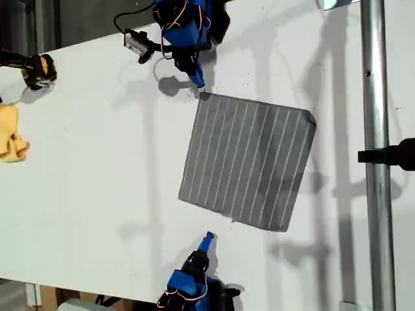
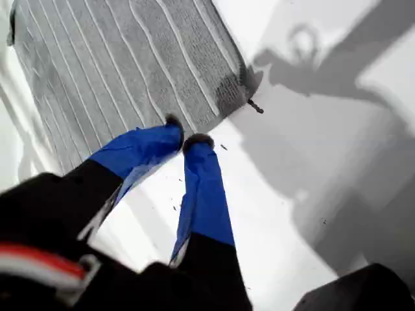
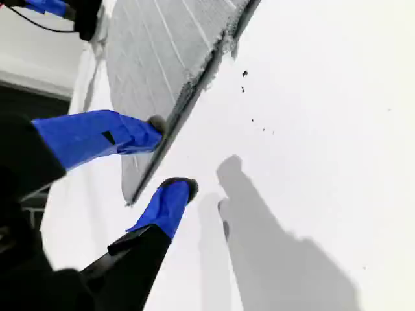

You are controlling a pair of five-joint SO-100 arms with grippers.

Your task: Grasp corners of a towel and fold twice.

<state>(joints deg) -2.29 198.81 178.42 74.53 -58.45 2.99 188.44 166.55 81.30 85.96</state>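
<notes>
Towel [image 1: 249, 162] lies flat and unfolded on the white desk [image 1: 97, 162] in the exterior view, toward that view's right, its stripes running roughly top to bottom. My first gripper [image 1: 198, 84] hangs at the cloth's upper left corner as that view shows it. My second gripper [image 1: 208, 238] sits just off the lower edge. A yellow cloth [image 1: 11, 133] lies well apart at the exterior view's left and plays no part.

In the first wrist view, my first gripper [image 2: 185, 133] has its jaws drawn nearly together at the towel's [image 2: 130, 58] edge. It is a little along from the frayed corner [image 2: 241, 81] rather than on it. No cloth is caught between the tips.

In the second wrist view, my second gripper [image 3: 172, 155] is spread wide and sits just off the towel's [image 3: 155, 58] edge. Both fingertips are over bare desk, with a corner [image 3: 130, 199] just beside them.

I judge the step to be securing both corners before the first fold. To do it well, I would slide the lower jaw under the hem and pinch close to the tip. Then I would confirm both holds and lift the two corners together and evenly, so the edge carries over straight.
</notes>
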